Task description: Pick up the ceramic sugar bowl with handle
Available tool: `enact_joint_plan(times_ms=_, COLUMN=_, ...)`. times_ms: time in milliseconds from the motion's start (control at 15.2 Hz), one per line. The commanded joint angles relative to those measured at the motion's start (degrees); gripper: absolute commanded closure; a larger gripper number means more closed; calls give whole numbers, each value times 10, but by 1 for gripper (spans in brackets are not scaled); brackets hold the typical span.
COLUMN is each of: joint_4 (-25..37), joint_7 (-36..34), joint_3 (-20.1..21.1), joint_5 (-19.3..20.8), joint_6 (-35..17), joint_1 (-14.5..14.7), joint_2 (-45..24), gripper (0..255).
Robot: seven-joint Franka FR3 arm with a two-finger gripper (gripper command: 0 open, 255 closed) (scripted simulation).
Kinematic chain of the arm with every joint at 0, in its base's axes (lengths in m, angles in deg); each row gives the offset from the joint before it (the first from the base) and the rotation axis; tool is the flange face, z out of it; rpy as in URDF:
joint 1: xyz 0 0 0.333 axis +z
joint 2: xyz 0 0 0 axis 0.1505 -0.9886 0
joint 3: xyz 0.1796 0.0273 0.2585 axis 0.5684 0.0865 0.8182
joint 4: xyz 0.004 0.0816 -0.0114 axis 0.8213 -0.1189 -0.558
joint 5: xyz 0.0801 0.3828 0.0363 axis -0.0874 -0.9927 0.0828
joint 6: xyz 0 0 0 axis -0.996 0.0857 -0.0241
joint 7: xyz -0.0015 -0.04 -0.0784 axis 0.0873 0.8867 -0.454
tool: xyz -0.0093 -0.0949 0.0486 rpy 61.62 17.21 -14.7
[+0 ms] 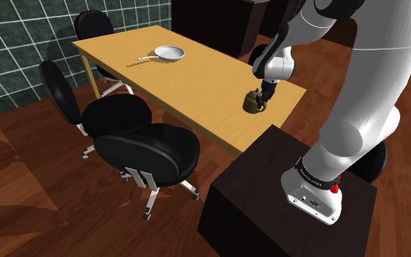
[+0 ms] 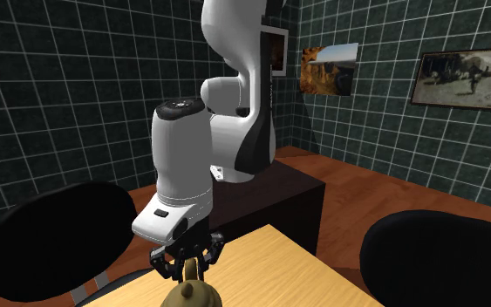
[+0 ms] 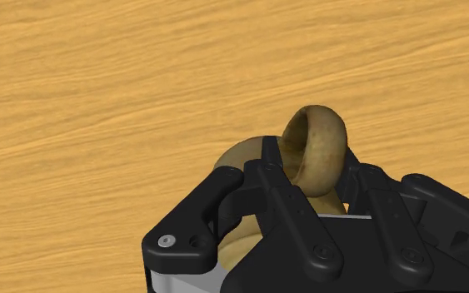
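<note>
My gripper grips the bowl's upright ring handle. The bowl sits directly beneath it on the table, so I'd lift straight up.

place: home dining room, kitchen-like
tabletop: long, light wood grain
seating: black padded swivel chairs along the tabletop's side
cookware: pale frying pan lying on tabletop
walls: dark green tiles, light grout
decor: framed pictures hung on the tiles
floor: reddish-brown wood boards
furniture: dark cabinets behind the tabletop
</note>
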Motion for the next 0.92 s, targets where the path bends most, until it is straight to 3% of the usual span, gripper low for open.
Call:
enact_joint_plan(times_ms=0, joint_4=-1, joint_7=-4, joint_3=-5, joint_5=6, joint_6=7, joint_1=4, joint_2=8, gripper=255)
enact_joint_plan(times_ms=858, joint_4=-8, joint_7=-56, joint_3=-56, joint_5=84, joint_6=92, joint_1=42, joint_2=108, gripper=255)
